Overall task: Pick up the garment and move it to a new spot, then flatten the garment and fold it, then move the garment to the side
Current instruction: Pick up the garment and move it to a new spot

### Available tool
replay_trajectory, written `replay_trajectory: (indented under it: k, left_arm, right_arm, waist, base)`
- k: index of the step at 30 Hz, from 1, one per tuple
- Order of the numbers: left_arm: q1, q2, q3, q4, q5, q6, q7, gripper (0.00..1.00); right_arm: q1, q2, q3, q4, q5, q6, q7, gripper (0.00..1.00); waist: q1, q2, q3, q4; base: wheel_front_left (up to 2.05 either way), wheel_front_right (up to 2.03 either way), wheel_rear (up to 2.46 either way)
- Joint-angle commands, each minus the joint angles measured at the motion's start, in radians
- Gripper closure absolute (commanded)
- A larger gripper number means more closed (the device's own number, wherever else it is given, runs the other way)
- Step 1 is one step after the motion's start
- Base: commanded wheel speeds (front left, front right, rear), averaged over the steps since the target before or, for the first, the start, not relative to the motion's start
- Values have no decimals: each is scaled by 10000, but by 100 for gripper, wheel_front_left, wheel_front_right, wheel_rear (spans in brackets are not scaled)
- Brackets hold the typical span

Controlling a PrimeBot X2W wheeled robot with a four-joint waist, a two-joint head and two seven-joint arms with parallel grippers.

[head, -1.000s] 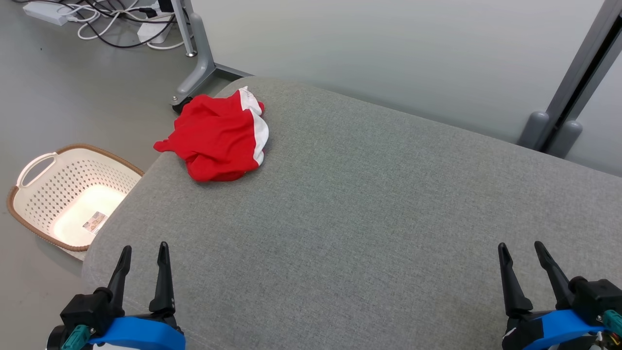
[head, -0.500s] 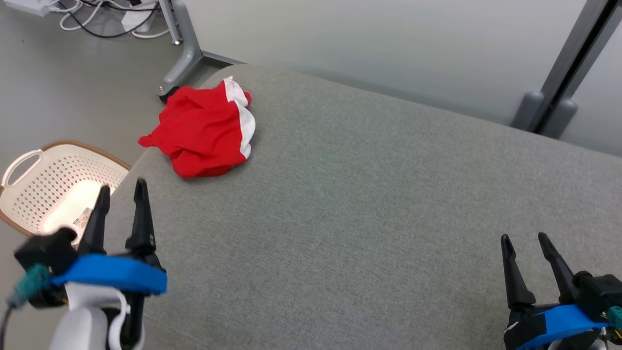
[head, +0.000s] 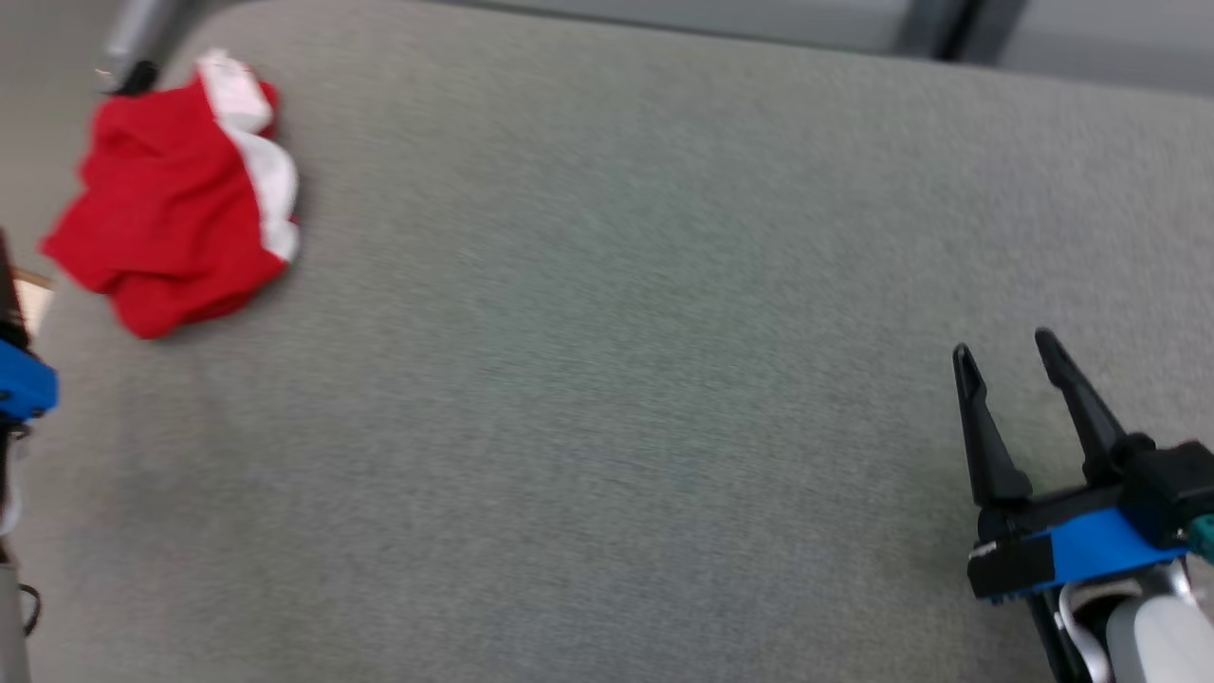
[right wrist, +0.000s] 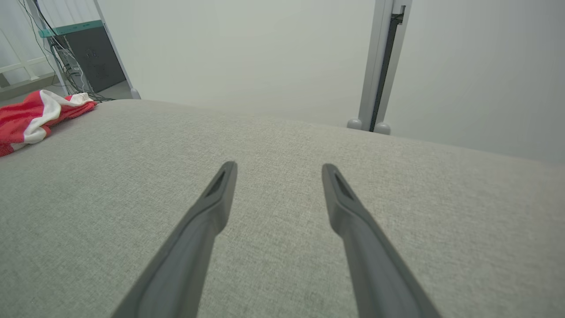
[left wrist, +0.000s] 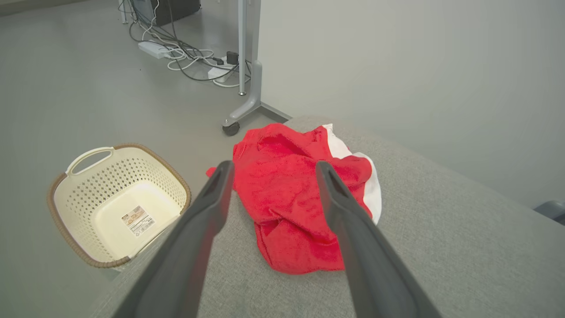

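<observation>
Left end effector [left wrist: 273, 167] is hovering wide open and empty, with the red garment [left wrist: 289, 212] lying bunched straight ahead of it, way closer than the equally open, empty right end effector [head: 1003, 343].

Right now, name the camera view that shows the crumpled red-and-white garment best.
Left wrist view: the crumpled red-and-white garment lies close and sharp. The head view shows it blurred at the left; the right wrist view catches a far, cut-off part.
</observation>
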Motion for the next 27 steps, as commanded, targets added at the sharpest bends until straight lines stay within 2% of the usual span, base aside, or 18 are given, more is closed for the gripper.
replay_trajectory:
  k: [1,8,12,16,17,19,21,27]
  left_arm:
    - [-270,174,186,295,-93,137,112,0]
    - [-883,712,933,1376,-586,504,418,0]
    - [-1003,925,1171,1713,-686,761,517,0]
    - [-1044,1000,1441,2192,-1024,890,938,0]
    - [-1019,813,1433,2253,-1155,970,1173,0]
    - [-880,513,1285,2259,-1419,1026,1874,100]
    - [-735,455,1195,2021,-1471,1100,2230,100]
    - [-851,1109,1286,1245,-1340,856,2085,100]
  right_arm:
    - [-327,-163,122,-271,-87,4,65,0]
    - [-1049,-451,491,-1199,-151,4,358,0]
    - [-1317,-445,552,-1455,-131,3,354,0]
    - [-1471,-387,661,-1512,-45,3,275,0]
    - [-1487,-371,646,-1494,-29,3,248,0]
    - [-1489,-327,602,-1420,6,3,227,0]
    - [-1468,-291,548,-1337,21,3,182,0]
    - [-1447,-146,525,-921,142,3,-35,0]
  waist:
    - [-1,0,419,-293]
    - [-1,0,2019,-1452]
    - [-1,0,2553,-1944]
    - [-1,0,2849,-2350]
    - [-1,0,2870,-2406]
    - [-1,0,2862,-2482]
    - [-1,0,2791,-2502]
    - [-1,0,1984,-2440]
  base:
    - [0,0,0]
    - [0,0,0]
    - [0,0,0]
    - [0,0,0]
    - [0,0,0]
    - [0,0,0]
    - [0,0,0]
    - [0,0,0]
